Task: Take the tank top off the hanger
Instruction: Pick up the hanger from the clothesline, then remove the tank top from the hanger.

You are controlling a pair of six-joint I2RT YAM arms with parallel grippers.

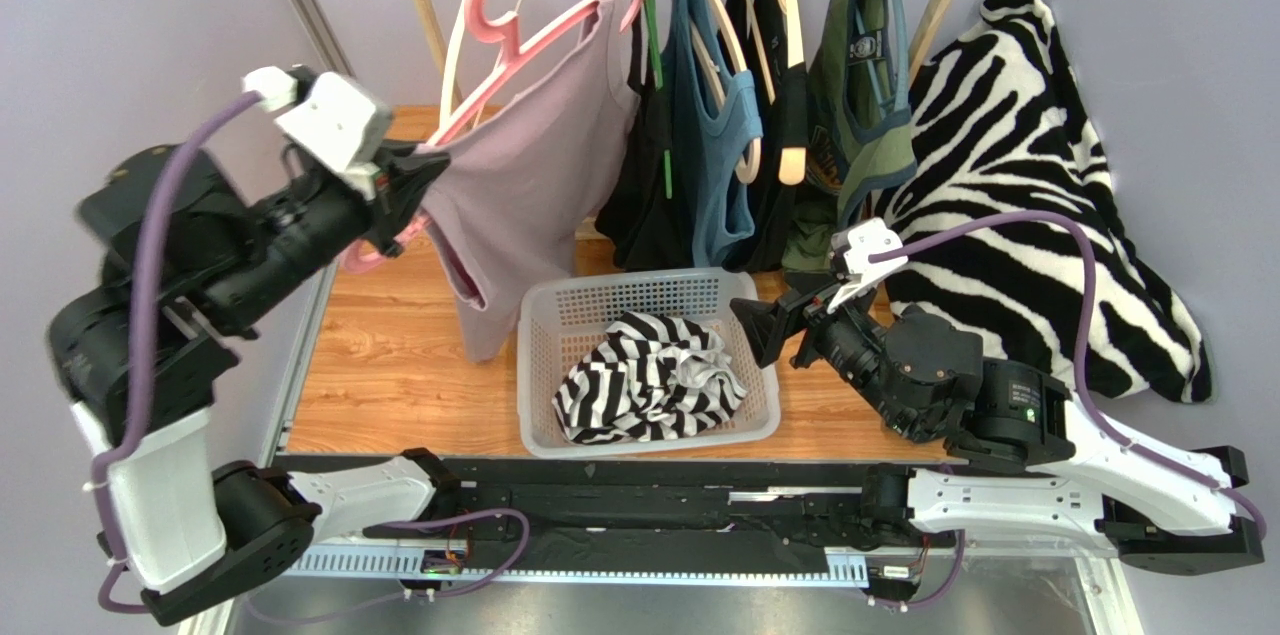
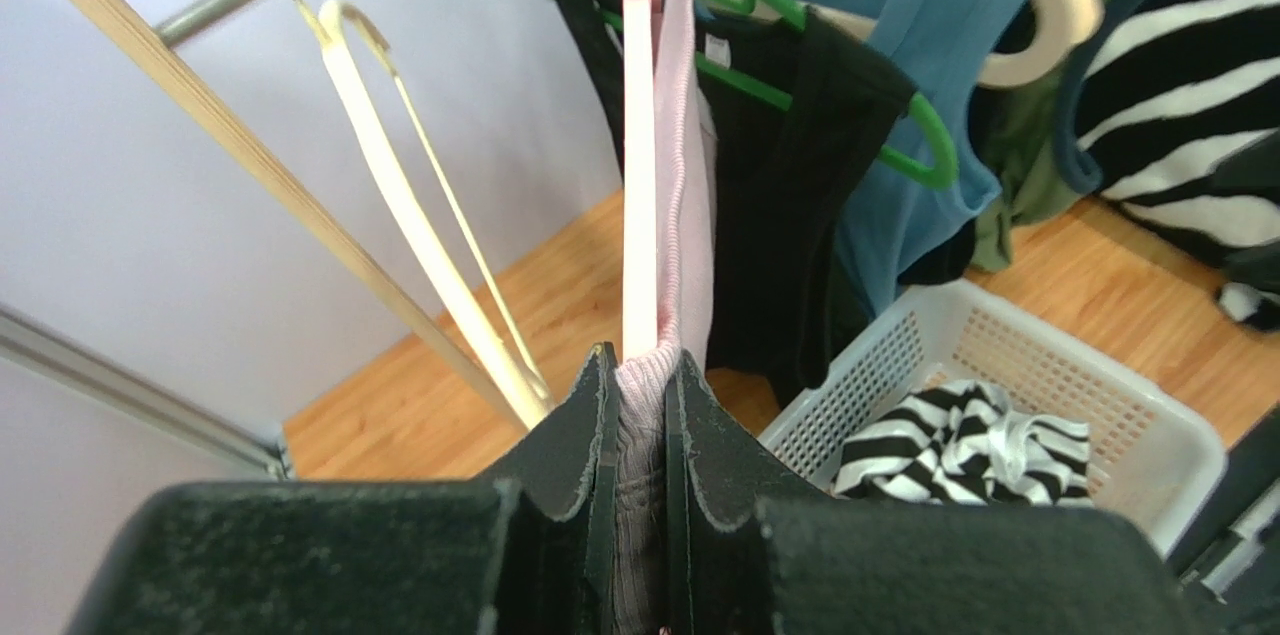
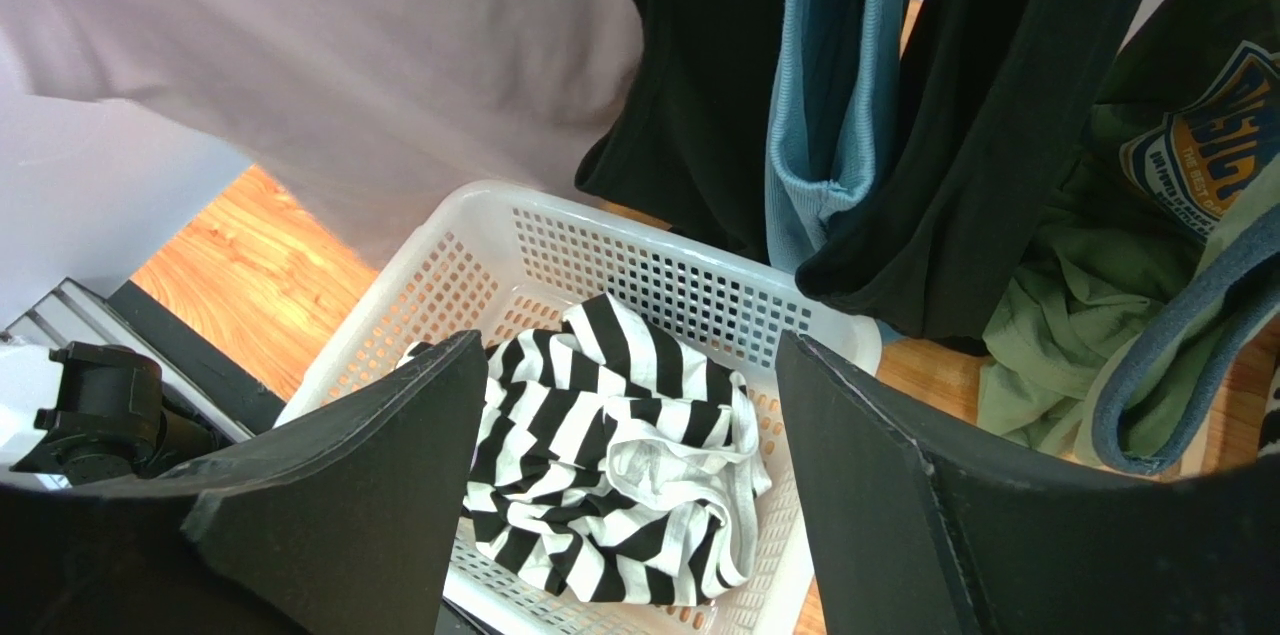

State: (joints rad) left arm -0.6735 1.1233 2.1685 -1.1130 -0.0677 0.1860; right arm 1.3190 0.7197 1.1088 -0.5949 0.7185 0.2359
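Note:
A mauve-pink tank top (image 1: 534,178) is on a pink hanger (image 1: 511,28) held off the rail, in front of its left part. My left gripper (image 1: 409,193) is shut on the top's left shoulder edge beside the hanger's lower arm. In the left wrist view the ribbed pink fabric (image 2: 684,215) is pinched between my fingers (image 2: 579,433), with the pink hanger arm (image 2: 639,140) rising just above them. My right gripper (image 1: 756,323) is open and empty above the basket's right rim. In the right wrist view its fingers (image 3: 376,470) frame the striped garment (image 3: 616,425).
A white basket (image 1: 601,308) holds a black-and-white striped garment (image 1: 646,373) on the wooden table. Black, blue and green tops (image 1: 721,110) hang on the rail to the right. A zebra-print cloth (image 1: 1037,185) drapes at far right. An empty cream hanger (image 2: 406,215) hangs left.

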